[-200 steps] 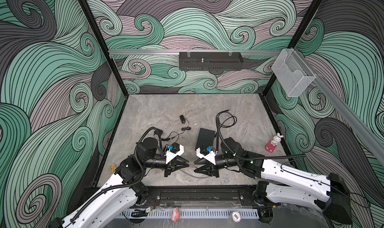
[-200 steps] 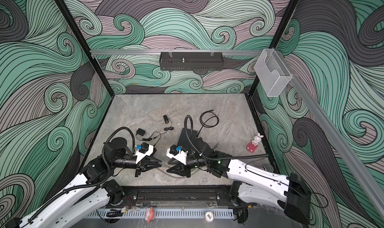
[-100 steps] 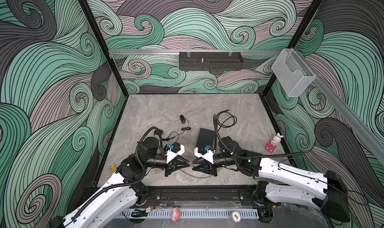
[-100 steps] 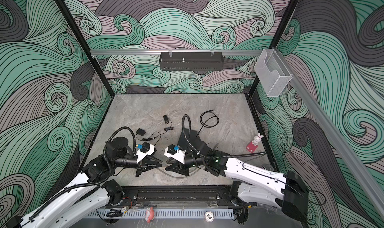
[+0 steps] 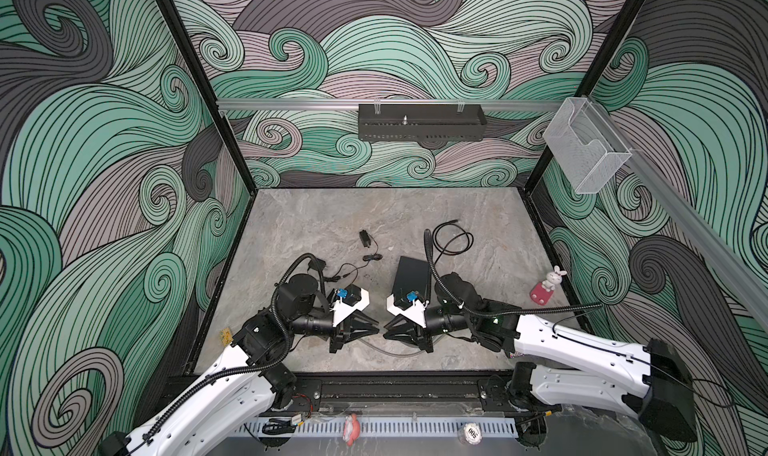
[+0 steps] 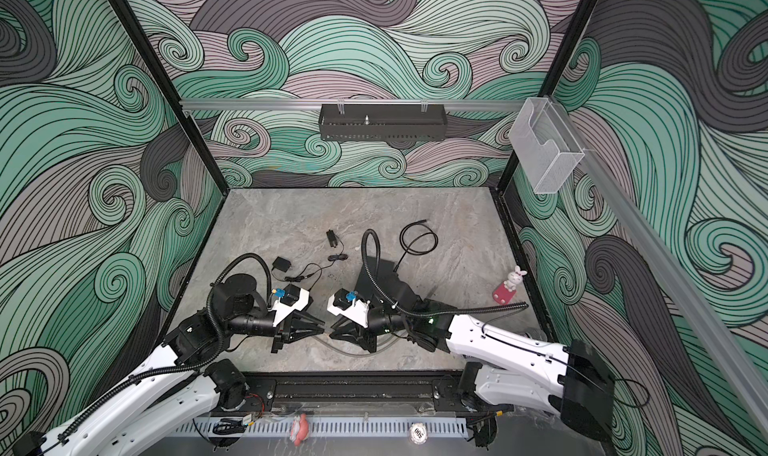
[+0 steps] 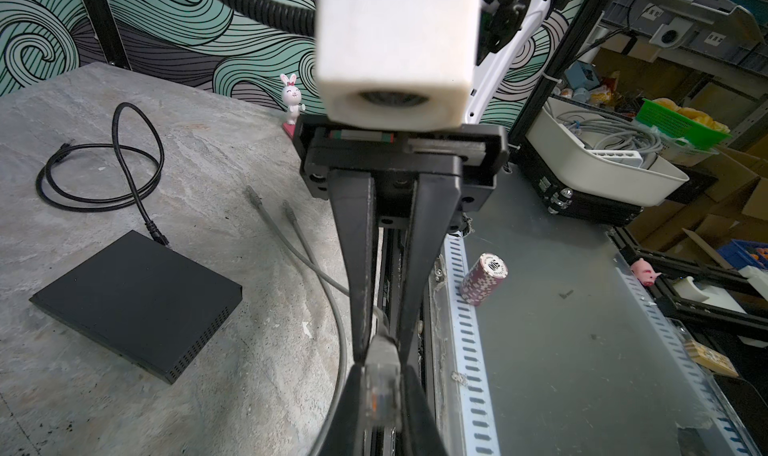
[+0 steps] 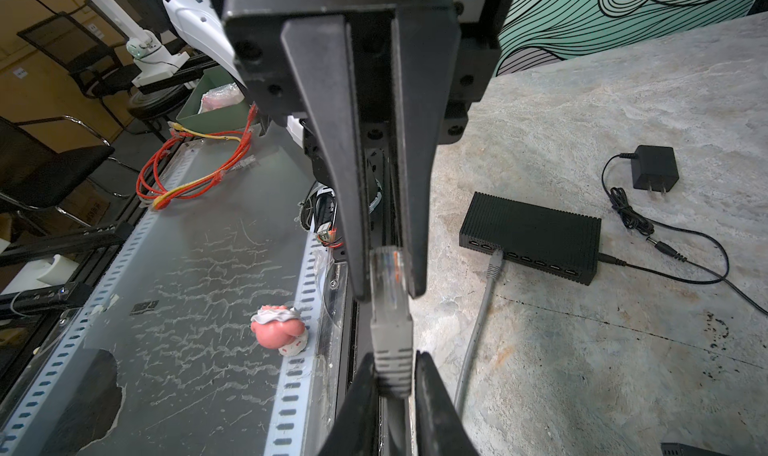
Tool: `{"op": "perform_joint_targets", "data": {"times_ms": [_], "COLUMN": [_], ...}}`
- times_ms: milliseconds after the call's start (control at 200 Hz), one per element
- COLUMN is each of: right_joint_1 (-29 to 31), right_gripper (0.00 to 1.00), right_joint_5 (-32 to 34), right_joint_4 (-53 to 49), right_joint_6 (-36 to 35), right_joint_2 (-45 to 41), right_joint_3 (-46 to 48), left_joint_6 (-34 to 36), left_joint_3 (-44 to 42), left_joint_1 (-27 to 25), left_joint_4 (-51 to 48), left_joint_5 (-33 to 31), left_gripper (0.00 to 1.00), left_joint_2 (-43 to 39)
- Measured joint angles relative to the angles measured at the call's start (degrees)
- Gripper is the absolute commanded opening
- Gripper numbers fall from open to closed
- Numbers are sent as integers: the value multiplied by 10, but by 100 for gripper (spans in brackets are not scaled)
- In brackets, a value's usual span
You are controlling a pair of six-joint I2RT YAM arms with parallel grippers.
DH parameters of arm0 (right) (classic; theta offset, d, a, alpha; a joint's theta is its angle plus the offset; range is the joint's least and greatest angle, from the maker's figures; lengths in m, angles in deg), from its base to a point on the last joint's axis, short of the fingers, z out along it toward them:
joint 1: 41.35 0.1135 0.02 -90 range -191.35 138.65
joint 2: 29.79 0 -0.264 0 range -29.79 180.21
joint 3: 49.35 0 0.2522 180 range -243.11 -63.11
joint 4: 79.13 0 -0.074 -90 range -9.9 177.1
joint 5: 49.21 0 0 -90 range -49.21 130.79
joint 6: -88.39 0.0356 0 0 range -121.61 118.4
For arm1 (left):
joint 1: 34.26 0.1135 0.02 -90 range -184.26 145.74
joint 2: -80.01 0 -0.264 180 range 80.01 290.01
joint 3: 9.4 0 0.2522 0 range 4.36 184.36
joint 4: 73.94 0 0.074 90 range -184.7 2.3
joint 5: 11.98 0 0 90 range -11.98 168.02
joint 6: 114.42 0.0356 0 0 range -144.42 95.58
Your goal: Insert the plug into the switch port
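Tabletop (image 5: 332,217): left end effector (image 7: 381,375) clamps plug (image 8: 388,291); right end effector (image 8: 394,362) grips it.

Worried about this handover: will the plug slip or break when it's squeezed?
The plug looks small and light, so weight should hardly matter. Its clear head, in the left gripper, seems hard and smooth and may pivot. The ribbed boot, in the right gripper, looks rubbery, so probably grips better.
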Motion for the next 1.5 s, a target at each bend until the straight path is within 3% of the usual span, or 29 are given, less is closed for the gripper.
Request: {"op": "perform_joint_targets", "data": {"times_ms": [410,445,620,700,846,926,976,1071,1231,1496], "right_joint_1": [0,0,0,0,-14,-25,-29,-30,-30,-21], "right_gripper": [0,0,0,0,0,0,0,0,0,0], "right_joint_5": [-8,-8,1,17,56,81,96,116,129,131], "right_joint_4": [7,7,7,-2,-39,-58,-66,-77,-83,-72], "right_joint_6": [12,12,12,8,-1,-6,-10,-22,-42,-46], "right_joint_2": [0,-1,-6,-9,-10,-9,-6,7,67,199], "right_joint_3": [0,0,1,1,1,-2,-5,-19,-60,-98], "left_joint_6": [-1,-1,-35,-101,-250,-326,-363,-418,-468,-492], "left_joint_3": [0,0,2,4,39,80,88,70,3,-28], "left_joint_1": [0,0,0,-1,5,43,76,122,135,141], "left_joint_4": [3,3,3,5,-45,-88,-96,-102,-103,-78], "left_joint_5": [0,0,-34,-109,-310,-380,-393,-405,-432,-496], "left_gripper": [4,11,77,87,85,90,98,99,99,71], "left_joint_2": [-1,-1,-8,-22,-23,25,59,112,120,102]}}
